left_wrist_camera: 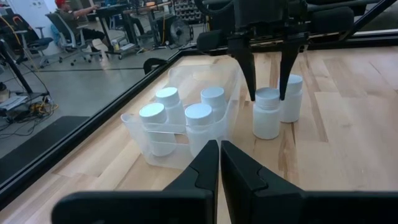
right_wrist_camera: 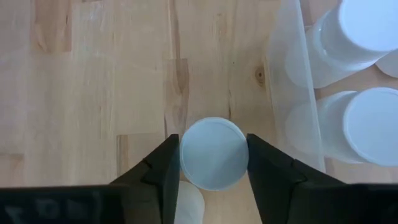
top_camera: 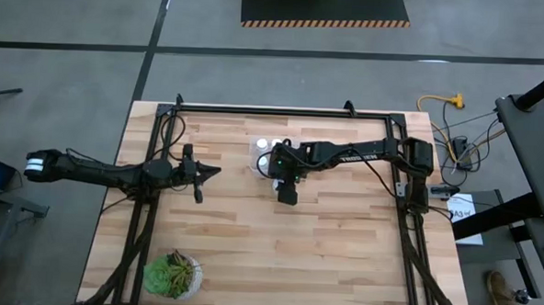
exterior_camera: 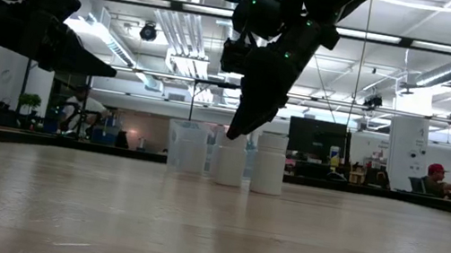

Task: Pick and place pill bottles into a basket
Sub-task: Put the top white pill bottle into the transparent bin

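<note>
The clear basket (top_camera: 259, 163) (left_wrist_camera: 134, 126) stands on the table's far middle, with several white pill bottles (left_wrist_camera: 199, 118) upright in it. Two more bottles stand on the table beside it: one (left_wrist_camera: 267, 115) between my right gripper's fingers, the other (left_wrist_camera: 292, 99) just in front of it. My right gripper (top_camera: 287, 192) (right_wrist_camera: 213, 155) points down over the farther bottle's cap. My left gripper (top_camera: 218, 171) (left_wrist_camera: 219, 162) is shut and empty, hovering left of the basket. My right gripper pinches the round cap (right_wrist_camera: 214, 180) of the pill bottle between its two fingers, one finger (right_wrist_camera: 163, 165) on each side of the cap. The fingers come from above, pointing down. The bottle stands upright with its base on the table (exterior_camera: 228, 181).
A green potted plant (top_camera: 170, 275) stands at the near left corner. The basket's clear wall (right_wrist_camera: 292, 74) is close beside the held bottle. A black frame rail (top_camera: 283, 110) runs along the table's far edge. Bare wood lies toward the near edge.
</note>
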Action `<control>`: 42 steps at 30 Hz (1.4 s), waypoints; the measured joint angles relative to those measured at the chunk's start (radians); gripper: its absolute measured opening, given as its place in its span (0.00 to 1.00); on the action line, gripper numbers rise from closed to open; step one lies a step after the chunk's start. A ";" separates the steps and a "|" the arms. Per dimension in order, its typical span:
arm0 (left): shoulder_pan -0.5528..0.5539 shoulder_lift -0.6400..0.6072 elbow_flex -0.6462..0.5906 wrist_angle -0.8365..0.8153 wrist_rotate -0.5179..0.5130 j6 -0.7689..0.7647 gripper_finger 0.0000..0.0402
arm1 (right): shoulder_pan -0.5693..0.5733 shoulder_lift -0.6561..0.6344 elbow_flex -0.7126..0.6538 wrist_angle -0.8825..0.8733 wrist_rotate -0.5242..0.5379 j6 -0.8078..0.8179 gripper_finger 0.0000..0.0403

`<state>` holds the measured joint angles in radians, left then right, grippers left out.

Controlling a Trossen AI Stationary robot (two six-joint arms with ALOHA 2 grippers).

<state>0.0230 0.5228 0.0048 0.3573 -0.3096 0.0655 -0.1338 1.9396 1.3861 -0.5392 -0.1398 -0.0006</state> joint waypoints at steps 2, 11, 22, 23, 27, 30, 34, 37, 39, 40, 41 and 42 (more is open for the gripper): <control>0.000 0.000 0.000 0.000 0.000 0.000 0.00 | 0.003 0.000 0.000 0.000 0.000 0.000 0.34; 0.000 0.000 0.000 0.000 0.000 -0.002 0.00 | 0.028 0.000 0.074 -0.081 -0.027 0.005 0.34; 0.000 0.000 0.000 -0.001 0.003 -0.002 0.00 | 0.007 -0.014 0.300 -0.264 -0.012 -0.021 0.34; 0.000 0.000 0.000 -0.001 0.005 -0.002 0.00 | 0.000 -0.014 0.325 -0.285 -0.002 -0.024 0.34; 0.000 0.000 0.000 0.000 0.015 -0.002 0.00 | -0.037 -0.016 0.408 -0.364 0.042 -0.044 0.34; 0.000 0.000 0.000 0.000 0.017 -0.002 0.00 | -0.077 -0.016 0.431 -0.382 0.042 -0.045 0.34; 0.000 0.000 0.000 -0.001 0.017 -0.002 0.00 | -0.142 -0.016 0.431 -0.406 0.043 -0.057 0.34; 0.000 0.000 0.000 -0.001 0.018 -0.002 0.00 | -0.191 -0.016 0.419 -0.408 0.039 -0.065 0.34; 0.000 0.000 0.000 -0.001 0.018 -0.002 0.00 | -0.222 -0.015 0.409 -0.408 0.037 -0.080 0.34; 0.000 0.000 0.000 -0.001 0.018 -0.002 0.00 | -0.236 -0.015 0.406 -0.408 0.037 -0.085 0.34; 0.000 0.000 0.000 -0.001 0.018 -0.002 0.00 | -0.249 -0.015 0.403 -0.407 0.036 -0.085 0.34; 0.000 0.000 0.000 -0.001 0.018 -0.002 0.00 | -0.262 -0.015 0.399 -0.406 0.033 -0.086 0.34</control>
<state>0.0231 0.5228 0.0048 0.3561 -0.2913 0.0635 -0.3962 1.9244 1.7851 -0.9456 -0.1068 -0.0867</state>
